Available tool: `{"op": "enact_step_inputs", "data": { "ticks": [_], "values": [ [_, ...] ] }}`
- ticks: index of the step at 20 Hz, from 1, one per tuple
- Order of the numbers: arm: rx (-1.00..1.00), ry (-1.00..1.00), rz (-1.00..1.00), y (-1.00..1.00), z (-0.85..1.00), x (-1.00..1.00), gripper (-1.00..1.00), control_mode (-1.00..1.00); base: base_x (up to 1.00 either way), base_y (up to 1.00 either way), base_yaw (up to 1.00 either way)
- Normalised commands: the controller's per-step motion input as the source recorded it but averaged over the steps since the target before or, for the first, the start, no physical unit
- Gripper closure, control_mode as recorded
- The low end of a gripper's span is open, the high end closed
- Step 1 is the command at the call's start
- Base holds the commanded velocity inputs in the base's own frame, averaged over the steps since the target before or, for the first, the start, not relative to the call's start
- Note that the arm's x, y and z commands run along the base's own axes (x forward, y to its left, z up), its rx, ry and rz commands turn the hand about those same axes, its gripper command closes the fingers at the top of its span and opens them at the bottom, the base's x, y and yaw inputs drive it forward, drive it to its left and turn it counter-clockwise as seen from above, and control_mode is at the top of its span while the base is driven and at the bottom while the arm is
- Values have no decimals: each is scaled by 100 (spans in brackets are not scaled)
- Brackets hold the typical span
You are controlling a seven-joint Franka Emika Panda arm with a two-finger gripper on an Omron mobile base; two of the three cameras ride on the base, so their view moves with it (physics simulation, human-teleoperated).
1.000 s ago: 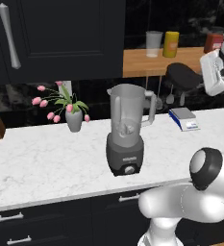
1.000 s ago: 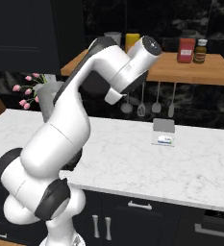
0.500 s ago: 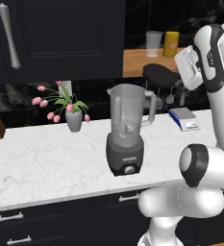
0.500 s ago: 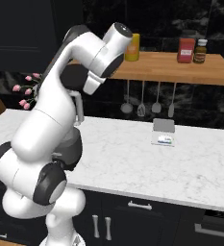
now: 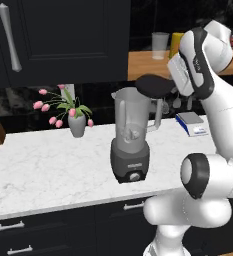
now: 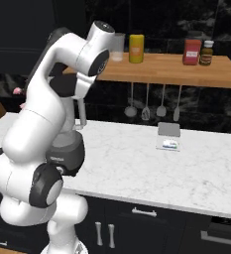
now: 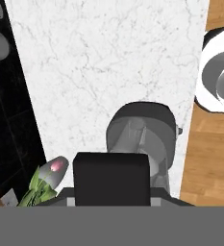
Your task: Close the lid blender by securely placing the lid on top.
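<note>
End effector (image 5: 164, 86) holds lid (image 5: 155, 85) level, above blender (image 5: 131, 137).

- The lid (image 5: 154, 85), held in the hand (image 5: 174, 80), hangs just above and right of the blender (image 5: 131, 135) rim; only open air lies between them.
- Left of the blender, the flower vase (image 5: 76, 124) stands well apart at the far edge of the bench (image 5: 48, 165).
- Right of it, the kitchen scale (image 5: 192, 123) sits near the wall.
- A wooden shelf (image 6: 186, 69) with jars overhangs the far right, utensils (image 6: 146, 104) hanging beneath.
- Near bench surface lies bare.
</note>
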Motion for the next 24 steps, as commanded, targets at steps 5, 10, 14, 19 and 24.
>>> {"op": "enact_step_inputs", "data": {
  "ticks": [5, 10, 14, 19, 24],
  "values": [
    [-8, 4, 0, 39, 0, 7, 100, -100, 0, 0, 0],
    [0, 5, 0, 28, 0, 21, 100, -100, 0, 0, 0],
    [-2, 5, 0, 21, 0, 20, 100, -100, 0, 0, 0],
    [-5, 5, 0, 16, 0, 34, 100, -100, 0, 0, 0],
    [-9, 4, 0, 14, -14, 12, 100, -100, 0, 0, 0]
  ]
}}
